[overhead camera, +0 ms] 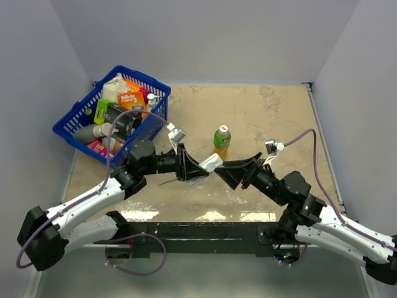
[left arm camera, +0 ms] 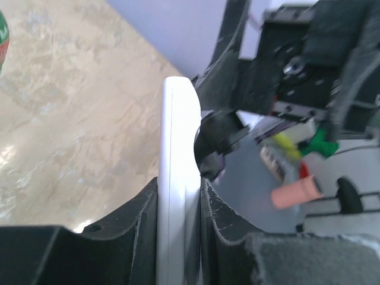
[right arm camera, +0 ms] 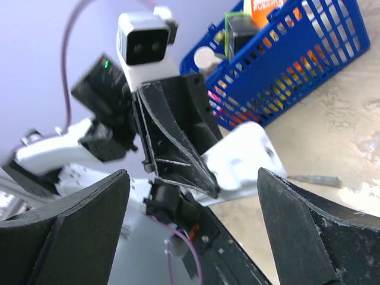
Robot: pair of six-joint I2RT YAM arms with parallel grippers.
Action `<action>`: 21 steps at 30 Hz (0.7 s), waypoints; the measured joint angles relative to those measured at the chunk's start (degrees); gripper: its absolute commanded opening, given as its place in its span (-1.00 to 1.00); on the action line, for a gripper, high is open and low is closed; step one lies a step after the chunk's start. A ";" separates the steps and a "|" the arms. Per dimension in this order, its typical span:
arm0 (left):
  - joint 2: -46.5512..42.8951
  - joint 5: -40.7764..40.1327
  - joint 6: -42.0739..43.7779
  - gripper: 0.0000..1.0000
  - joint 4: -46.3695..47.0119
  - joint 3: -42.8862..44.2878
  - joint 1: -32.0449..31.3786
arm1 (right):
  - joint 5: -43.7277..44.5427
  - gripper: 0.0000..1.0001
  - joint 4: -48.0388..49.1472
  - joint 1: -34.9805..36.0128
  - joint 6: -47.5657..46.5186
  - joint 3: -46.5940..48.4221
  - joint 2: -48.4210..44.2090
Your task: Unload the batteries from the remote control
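Above the middle of the table [overhead camera: 279, 124], the left end effector [left arm camera: 178, 205] grips the remote control [left arm camera: 178, 136] by its broad faces. The right end effector [overhead camera: 234, 172], spread wide, faces its free end. No batteries show; best hold the remote steady and pinch 1 battery at a time.

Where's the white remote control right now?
Top view: the remote control is clamped in the left tool, near the picture's centre, just on the near side of the green bottle, facing the open right tool.

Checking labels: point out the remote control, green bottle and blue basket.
remote control [left arm camera: 178, 178], left wrist view, on its white narrow edge.
green bottle [overhead camera: 221, 144], top external view, on its body.
blue basket [overhead camera: 147, 129], top external view, on its side wall.
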 measured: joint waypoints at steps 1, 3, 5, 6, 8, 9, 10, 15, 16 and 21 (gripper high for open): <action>-2.10 -1.88 -3.02 -1.00 2.32 -1.73 0.09 | 0.72 0.83 0.98 0.00 0.70 -0.20 0.04; -5.05 -4.33 -8.22 -1.00 7.56 -4.07 0.20 | 1.84 0.82 2.56 0.00 1.73 -0.20 0.44; -6.29 -4.92 -12.11 -1.00 12.57 -4.98 0.13 | 2.36 0.81 3.89 0.00 2.56 -0.20 1.70; -6.47 -4.94 -13.94 -1.00 15.17 -5.33 0.09 | 2.49 0.81 4.44 0.00 2.99 -0.20 2.69; -6.34 -4.90 -17.03 -1.00 19.06 -6.08 0.07 | 2.49 0.78 5.73 0.00 3.78 -0.20 4.68; -6.27 -4.90 -18.08 -1.00 20.33 -6.54 0.07 | 2.49 0.75 6.62 0.00 4.24 -0.20 5.70; -6.23 -4.83 -19.45 -1.00 21.84 -7.21 0.07 | 2.47 0.72 7.58 0.00 4.63 -0.20 6.95; -6.23 -4.81 -23.87 -1.00 26.53 -10.60 0.07 | 1.88 0.28 13.84 0.00 5.97 -0.20 12.96; -6.23 -4.87 -24.39 -1.00 26.84 -10.95 0.09 | 1.70 0.23 14.91 0.00 6.19 -0.20 13.77; -6.49 -5.49 -26.84 -1.00 29.33 -13.35 0.09 | 0.59 -0.16 21.05 0.00 7.61 -0.17 17.90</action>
